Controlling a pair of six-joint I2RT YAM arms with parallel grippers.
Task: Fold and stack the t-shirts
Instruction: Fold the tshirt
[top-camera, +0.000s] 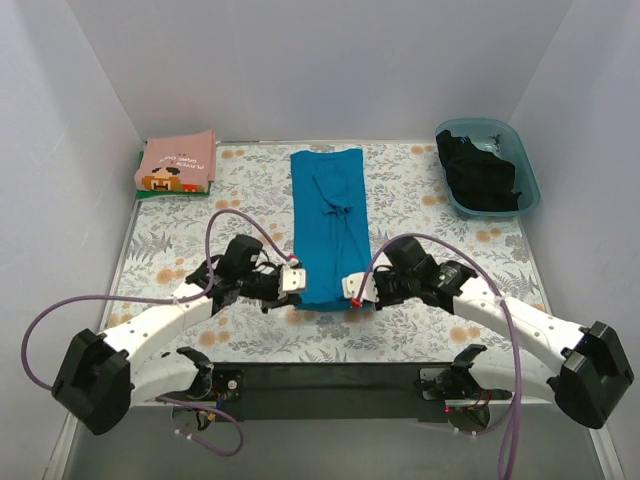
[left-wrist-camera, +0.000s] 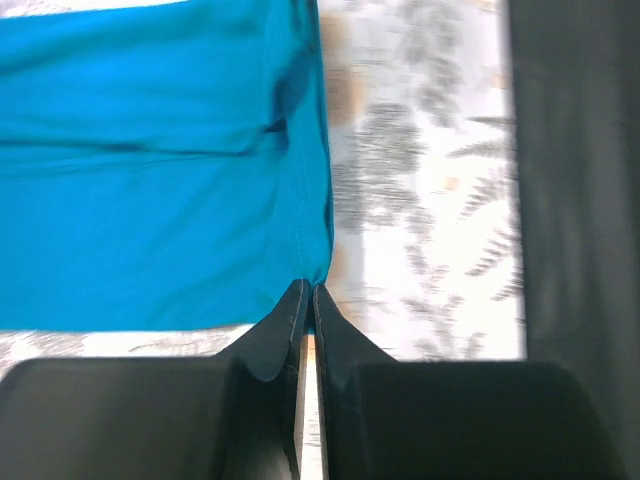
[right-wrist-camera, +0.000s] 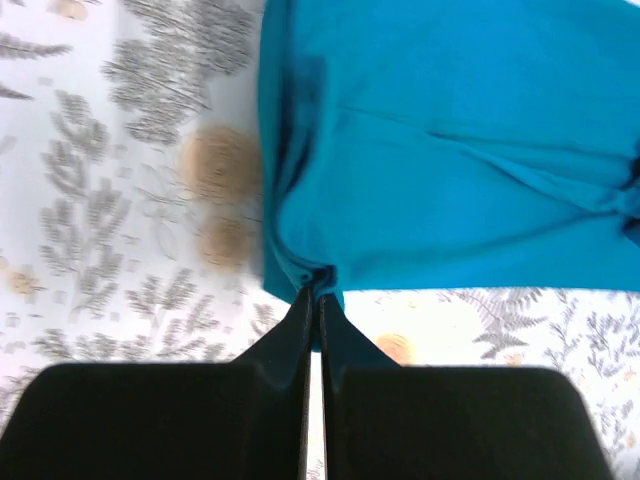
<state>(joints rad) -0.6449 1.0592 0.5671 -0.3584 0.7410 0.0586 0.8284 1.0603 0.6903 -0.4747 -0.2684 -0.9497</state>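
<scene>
The teal-blue t-shirt (top-camera: 330, 220) lies as a long narrow strip down the middle of the table. My left gripper (top-camera: 296, 281) is shut on its near left corner, seen in the left wrist view (left-wrist-camera: 309, 287) pinching the hem of the shirt (left-wrist-camera: 150, 200). My right gripper (top-camera: 356, 288) is shut on its near right corner, bunching the hem in the right wrist view (right-wrist-camera: 317, 292) of the shirt (right-wrist-camera: 460, 150). The pink pixel-art t-shirt (top-camera: 178, 162) lies folded on a green one (top-camera: 141, 192) at the back left. The black t-shirt (top-camera: 480, 172) sits in the tub.
The translucent blue tub (top-camera: 530, 180) stands at the back right. The floral table covering (top-camera: 440, 230) spans the table. White walls close in the back and both sides. The dark base bar (top-camera: 330, 378) runs along the near edge.
</scene>
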